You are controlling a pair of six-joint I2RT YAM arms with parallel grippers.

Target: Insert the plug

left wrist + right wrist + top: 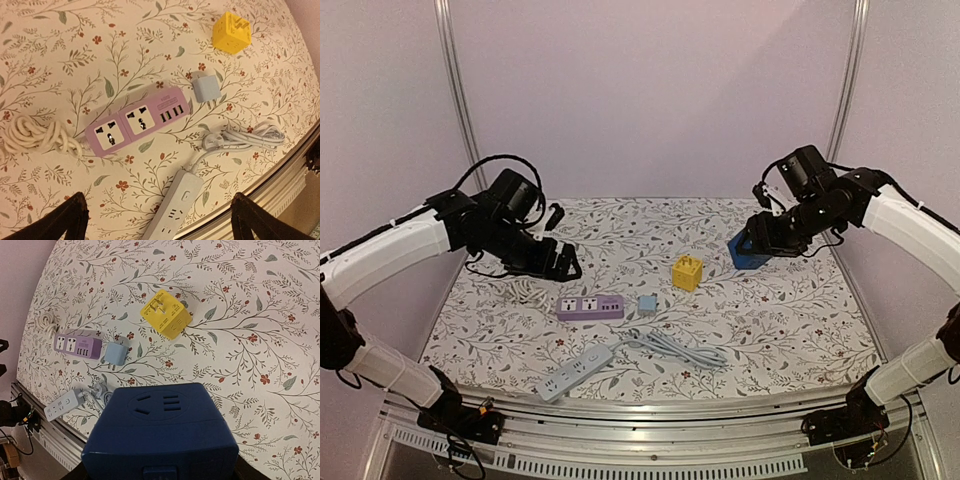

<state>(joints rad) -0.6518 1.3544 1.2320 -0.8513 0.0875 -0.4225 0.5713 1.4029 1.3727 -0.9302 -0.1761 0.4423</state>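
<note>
My right gripper [760, 238] is shut on a dark blue cube adapter [748, 252] at the back right; in the right wrist view the cube [160, 430] fills the space between the jaws, its socket face up. A yellow cube plug [687, 272] lies mid-table with its prongs up, also seen in the right wrist view [165, 314]. A purple power strip [590, 307] lies left of centre, with a small light-blue adapter [647, 305] beside it. My left gripper [558, 258] is open and empty, hovering behind the purple strip [135, 122].
A white power strip [577, 372] lies near the front edge, its grey-white cable [675, 347] and plug [215, 142] bundled to its right. A coiled white cord [525, 290] runs from the purple strip's left end. The metal front rail [650, 415] borders the table.
</note>
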